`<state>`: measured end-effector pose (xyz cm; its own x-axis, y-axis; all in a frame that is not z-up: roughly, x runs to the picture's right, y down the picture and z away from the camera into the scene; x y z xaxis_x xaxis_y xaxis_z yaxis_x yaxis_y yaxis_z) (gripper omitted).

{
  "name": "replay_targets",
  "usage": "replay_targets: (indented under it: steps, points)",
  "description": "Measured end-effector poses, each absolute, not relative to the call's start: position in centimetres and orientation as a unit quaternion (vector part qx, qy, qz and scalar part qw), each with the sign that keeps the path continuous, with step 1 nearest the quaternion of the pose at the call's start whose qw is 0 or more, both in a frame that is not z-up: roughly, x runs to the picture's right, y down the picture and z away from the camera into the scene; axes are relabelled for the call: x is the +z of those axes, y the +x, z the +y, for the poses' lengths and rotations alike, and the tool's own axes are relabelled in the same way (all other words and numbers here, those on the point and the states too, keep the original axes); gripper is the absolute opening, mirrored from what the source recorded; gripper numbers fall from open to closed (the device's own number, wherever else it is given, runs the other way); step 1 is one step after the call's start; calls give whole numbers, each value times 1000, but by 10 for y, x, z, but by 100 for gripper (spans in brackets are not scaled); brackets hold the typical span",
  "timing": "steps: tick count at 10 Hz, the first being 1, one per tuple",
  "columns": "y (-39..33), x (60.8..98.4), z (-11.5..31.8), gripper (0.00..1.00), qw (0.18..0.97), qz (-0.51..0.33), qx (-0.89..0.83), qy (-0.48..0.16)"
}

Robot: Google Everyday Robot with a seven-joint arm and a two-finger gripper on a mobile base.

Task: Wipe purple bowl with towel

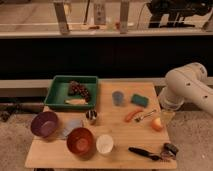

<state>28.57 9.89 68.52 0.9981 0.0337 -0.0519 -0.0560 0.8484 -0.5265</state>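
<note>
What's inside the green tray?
Dark grapes and a pale piece lie in the green tray. Whatever is under the grapes is hidden. The gripper hangs by the right edge of the table.

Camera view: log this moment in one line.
end effector: right table edge, away from towel | towel: beside purple bowl | wipe: not started

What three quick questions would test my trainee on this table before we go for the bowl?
1. True or false: the purple bowl sits inside the green tray.
2. Where is the gripper? A) by the right edge of the table; B) over the purple bowl; C) in the green tray.
3. Fill in: the towel lies between the purple bowl and the ____ bowl.
Key: 1 false, it stands on the table in front of the green tray. 2 A. 3 orange, meaning the orange bowl.
</note>
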Motion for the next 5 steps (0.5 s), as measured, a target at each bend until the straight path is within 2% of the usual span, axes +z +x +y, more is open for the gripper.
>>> replay_targets:
  steps: [5]
  points:
    - [286, 685, 99, 80, 961, 20, 23, -274]
